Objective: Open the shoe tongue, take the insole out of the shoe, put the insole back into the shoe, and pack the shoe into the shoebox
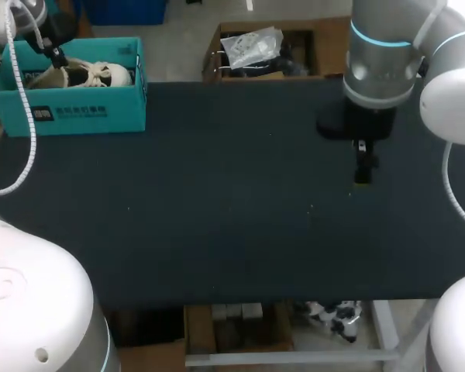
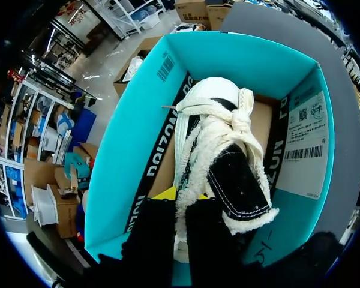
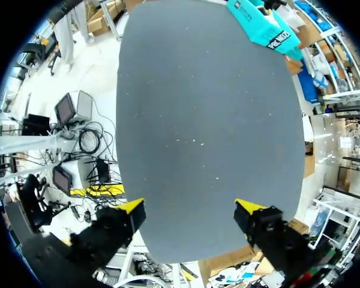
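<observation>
Now, down inside the teal shoebox [image 2: 132,120] with the left tool [image 2: 183,201], pinched nearly closed on the fleecy collar of the white-and-black shoe [image 2: 219,138], lying lengthwise on the box's cardboard floor, laces knotted on top. Off at the far left corner of the dark tabletop [image 3: 204,108] with all that. Over on the right, well apart from box and shoe, hovering above the tabletop with the right tool [image 3: 192,210] spread wide, gripping nothing at all.
</observation>
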Tool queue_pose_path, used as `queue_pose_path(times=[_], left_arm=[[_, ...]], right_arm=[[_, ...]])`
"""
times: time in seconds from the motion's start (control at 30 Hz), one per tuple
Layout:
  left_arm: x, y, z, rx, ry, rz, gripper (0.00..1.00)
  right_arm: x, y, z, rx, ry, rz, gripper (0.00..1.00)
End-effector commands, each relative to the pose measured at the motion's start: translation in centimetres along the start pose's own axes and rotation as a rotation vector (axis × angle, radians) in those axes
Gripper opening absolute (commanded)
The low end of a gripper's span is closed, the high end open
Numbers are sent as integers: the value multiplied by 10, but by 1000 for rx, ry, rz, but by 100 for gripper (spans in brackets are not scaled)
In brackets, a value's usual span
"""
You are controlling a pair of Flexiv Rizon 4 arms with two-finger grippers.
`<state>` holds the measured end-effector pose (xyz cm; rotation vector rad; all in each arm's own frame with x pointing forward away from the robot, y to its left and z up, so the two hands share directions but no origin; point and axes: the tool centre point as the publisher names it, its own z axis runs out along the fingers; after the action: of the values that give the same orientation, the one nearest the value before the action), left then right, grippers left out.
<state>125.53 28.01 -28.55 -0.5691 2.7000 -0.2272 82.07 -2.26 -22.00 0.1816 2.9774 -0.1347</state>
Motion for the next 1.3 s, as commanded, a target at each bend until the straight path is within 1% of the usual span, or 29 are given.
queue_pose_path(times=[0.03,0.17,0.23,0.3,0.33,0.37,0.43,0.47,0.5,0.67,0.7,0.77,0.83,0.9,1.0,1.3], left_arm=[[-12,-3,20,-13,88,10,0],[-12,-5,35,-54,110,19,0],[-14,-7,43,-87,106,6,0],[-17,-8,49,-103,109,-19,0],[-18,-8,49,-103,102,-33,52],[-19,-9,46,-99,97,-38,100],[-19,-8,36,-78,89,-40,100],[-19,-7,28,-65,69,-41,100],[-19,-7,26,-57,62,-40,100],[-16,-5,-14,-4,21,-38,100],[-15,-4,-19,-1,21,-39,100],[-11,-4,-37,6,-6,-39,100],[-7,-4,-49,11,-23,-36,100],[-1,-3,-67,25,-32,-27,100],[8,-4,-83,30,-46,-23,100],[39,-10,-117,7,-78,-13,100]], right_arm=[[1,-1,-1,-1,0,-1,100],[1,-1,-1,-1,0,-1,100],[1,-1,-1,-1,0,-1,100],[1,-1,-1,-1,0,-1,100],[1,-1,-1,-1,0,-1,100],[1,-1,-1,-1,0,-1,100],[1,-1,-1,-1,0,-1,100],[1,-1,-1,-1,0,-1,100],[1,-1,-1,-1,0,-1,100],[1,-1,-1,-1,0,-1,100],[1,-1,-1,-1,0,-1,100],[1,-1,-1,-1,0,-1,100],[1,-1,-1,-1,0,-1,100],[1,-1,-1,-1,0,-1,100],[1,-1,-1,-1,0,-1,100],[1,-1,-1,-1,0,-1,100]])
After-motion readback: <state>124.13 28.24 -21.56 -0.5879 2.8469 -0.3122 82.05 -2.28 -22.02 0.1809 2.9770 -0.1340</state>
